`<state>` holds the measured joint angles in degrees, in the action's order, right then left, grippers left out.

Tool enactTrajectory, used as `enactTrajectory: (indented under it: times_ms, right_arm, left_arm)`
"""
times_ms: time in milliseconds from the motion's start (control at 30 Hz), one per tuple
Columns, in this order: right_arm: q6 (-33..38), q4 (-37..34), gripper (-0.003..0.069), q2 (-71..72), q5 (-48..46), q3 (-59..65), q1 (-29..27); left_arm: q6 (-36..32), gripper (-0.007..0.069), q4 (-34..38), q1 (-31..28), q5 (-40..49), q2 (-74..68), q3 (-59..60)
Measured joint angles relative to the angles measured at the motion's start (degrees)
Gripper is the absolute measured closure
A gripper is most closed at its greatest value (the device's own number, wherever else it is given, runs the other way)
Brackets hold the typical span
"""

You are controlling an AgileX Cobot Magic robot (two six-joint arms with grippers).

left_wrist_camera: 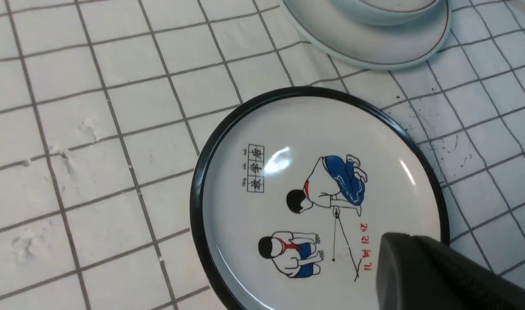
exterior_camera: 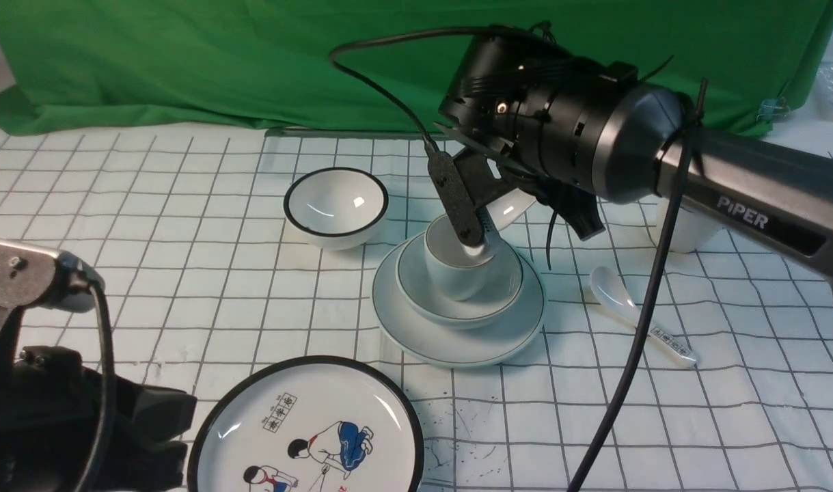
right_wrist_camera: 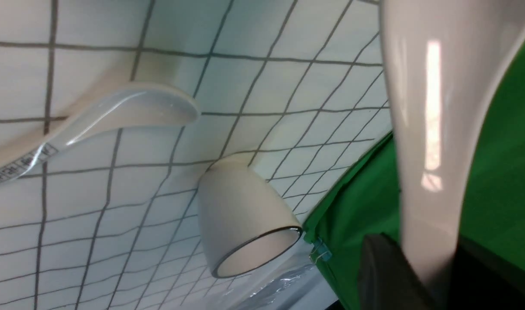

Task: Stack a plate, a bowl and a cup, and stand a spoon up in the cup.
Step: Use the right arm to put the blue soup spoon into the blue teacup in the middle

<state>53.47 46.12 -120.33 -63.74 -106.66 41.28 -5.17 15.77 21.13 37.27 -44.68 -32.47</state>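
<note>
In the cup (exterior_camera: 450, 279), spoon (exterior_camera: 512, 205) (right claw (exterior_camera: 481, 236) gripping) slants up rightward.

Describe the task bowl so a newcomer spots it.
From the green backdrop, come forward to the mid-table stack. The bowl sits on the plate, cup inside it. Unlike the black-rimmed bowl beside it, it is shallow and thin-rimmed.

The cup (exterior_camera: 455, 277) sits in the bowl (exterior_camera: 499, 295) on the plate (exterior_camera: 457, 345), spare spoon (exterior_camera: 616, 292) rightward.
</note>
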Motion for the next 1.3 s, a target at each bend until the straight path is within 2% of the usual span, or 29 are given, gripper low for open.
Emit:
enactTrajectory:
  times_ms: [433,1100,1300]
  right_arm:
    - [-0.06,-1.51,0.0482,-0.02,0.93,0.0,0.05]
    - [-6.52,-4.49,0.0482,-0.02,3.18,0.0,0.0]
    - [-1.41,-4.49,0.0466,-0.02,1.89,0.0,-0.05]
  left_arm:
    - [-0.06,0.0622,0.16,0.0,-0.12,0.0,0.2]
    - [-0.24,0.0622,0.32,0.0,-0.07,0.0,0.2]
    - [-0.69,0.0622,0.32,0.0,-0.07,0.0,0.2]
